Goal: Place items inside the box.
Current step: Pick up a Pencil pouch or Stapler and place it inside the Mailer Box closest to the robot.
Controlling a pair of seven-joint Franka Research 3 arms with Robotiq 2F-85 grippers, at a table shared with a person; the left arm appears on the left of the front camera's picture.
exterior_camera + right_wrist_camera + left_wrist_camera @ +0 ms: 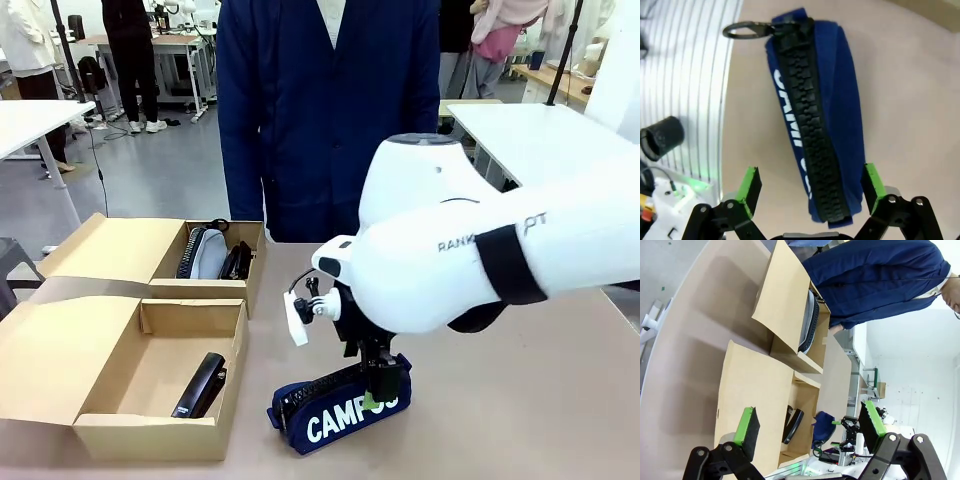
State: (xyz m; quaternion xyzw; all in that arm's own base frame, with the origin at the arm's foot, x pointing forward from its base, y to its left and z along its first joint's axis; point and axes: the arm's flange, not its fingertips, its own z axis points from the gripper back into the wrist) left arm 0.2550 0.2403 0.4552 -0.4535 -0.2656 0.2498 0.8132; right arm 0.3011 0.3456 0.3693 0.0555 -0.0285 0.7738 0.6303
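Note:
The navy "CAMPUS" pencil case (pixel 335 410) lies on the table near the front edge, zip upward. My right gripper (pixel 378 390) hangs just over its right end, open. In the right wrist view the pencil case (pixel 815 120) runs between the spread green pads (pixel 750 186), which stand apart from its sides. The slim black stapler (pixel 201 385) lies inside the box (pixel 150 435), whose flap lid is folded out to the left. My left gripper (pixel 809 425) is open and empty, off to the side of the box (pixel 750 390), tilted to look across at the stapler (pixel 792 422) and the pencil case (pixel 824 420).
A smaller cardboard box (pixel 215 290) behind the first holds a grey case (pixel 205 255) and a black one (pixel 237 262). A person in a dark blue coat (pixel 325 110) stands at the far edge. Bare tabletop (pixel 520 400) lies to the right.

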